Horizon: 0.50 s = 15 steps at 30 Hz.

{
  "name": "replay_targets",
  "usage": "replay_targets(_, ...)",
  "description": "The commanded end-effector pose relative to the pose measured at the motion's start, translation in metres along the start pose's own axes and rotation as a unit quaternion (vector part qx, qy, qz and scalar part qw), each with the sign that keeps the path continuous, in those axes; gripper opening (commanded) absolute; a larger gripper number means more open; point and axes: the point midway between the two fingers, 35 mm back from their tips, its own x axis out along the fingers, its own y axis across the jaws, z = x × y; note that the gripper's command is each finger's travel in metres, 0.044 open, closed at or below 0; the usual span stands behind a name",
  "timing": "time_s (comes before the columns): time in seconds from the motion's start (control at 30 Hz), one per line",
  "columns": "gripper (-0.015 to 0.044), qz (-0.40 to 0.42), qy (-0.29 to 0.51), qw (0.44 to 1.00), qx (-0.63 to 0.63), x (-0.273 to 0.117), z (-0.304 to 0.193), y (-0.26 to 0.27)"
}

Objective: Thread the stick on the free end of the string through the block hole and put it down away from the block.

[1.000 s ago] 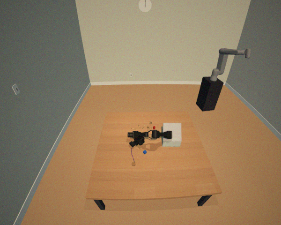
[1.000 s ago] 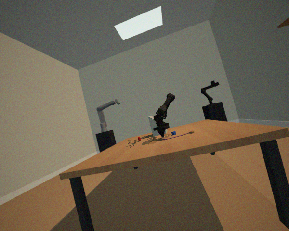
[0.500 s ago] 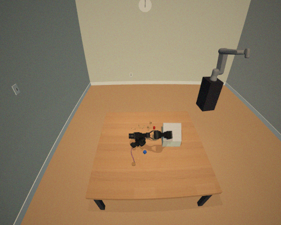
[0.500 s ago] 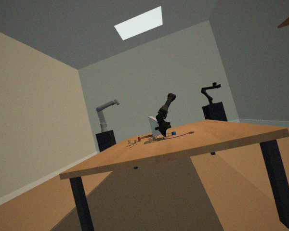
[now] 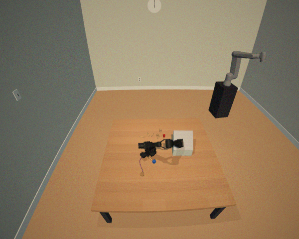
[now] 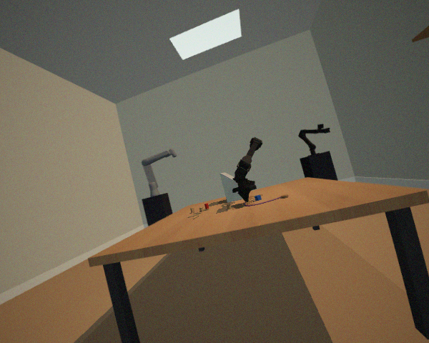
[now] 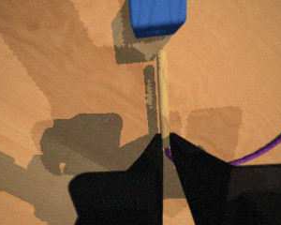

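My gripper point(image 5: 147, 156) point(image 6: 246, 201) point(image 7: 165, 138) is shut on the rear end of a pale wooden stick point(image 5: 150, 158) point(image 7: 164, 94). The stick is just above the table, its shadow beside it, its free tip close to a blue block point(image 5: 154, 161) point(image 6: 258, 197) point(image 7: 158, 16). The blue block shows faint wood grain; no hole can be made out. A purple string point(image 5: 140, 164) point(image 6: 266, 201) point(image 7: 256, 157) runs from the stick's held end to the round wooden button point(image 5: 142, 174) point(image 6: 284, 196). Whether tip and block touch is unclear.
A large white box point(image 5: 183, 140) stands beneath the arm's base side. A red cylinder point(image 5: 163, 135) point(image 6: 206, 206), loose sticks point(image 5: 142, 136) and small tan pieces point(image 5: 160, 130) point(image 6: 191, 210) lie behind the arm. Another tan piece point(image 6: 228, 206) stands near the gripper.
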Motion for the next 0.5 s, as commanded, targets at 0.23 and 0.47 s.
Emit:
replay_targets(0.23, 0.0, 0.001, 0.002, 1.0, 0.002, 0.0004, 0.0126, 0.0036)
replay_targets(0.47, 0.0, 0.001, 0.002, 1.0, 0.002, 0.0004, 0.0137, 0.004)
